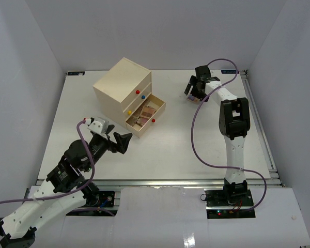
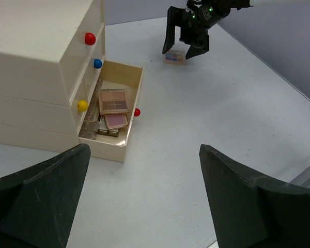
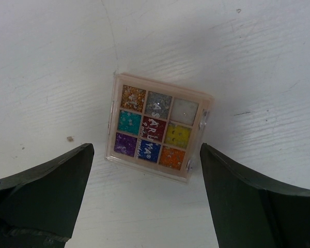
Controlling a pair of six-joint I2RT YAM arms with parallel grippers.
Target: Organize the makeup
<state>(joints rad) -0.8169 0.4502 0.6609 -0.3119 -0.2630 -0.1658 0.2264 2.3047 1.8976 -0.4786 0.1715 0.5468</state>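
Note:
A square clear-lidded palette (image 3: 157,134) with nine glitter colours lies flat on the white table at the back right; it also shows in the top view (image 1: 195,97) and the left wrist view (image 2: 175,57). My right gripper (image 3: 145,150) is open and hangs just above it, one finger on each side, not touching. The chest's bottom drawer (image 2: 111,152) is pulled open and holds several pink and brown palettes (image 2: 113,101). My left gripper (image 1: 117,138) is open and empty above the table in front of the drawer.
The cream wooden drawer chest (image 1: 123,85) with red, blue and yellow knobs stands at the back left; its two upper drawers are shut. The open drawer (image 1: 157,112) juts toward the table's middle. White walls enclose the table.

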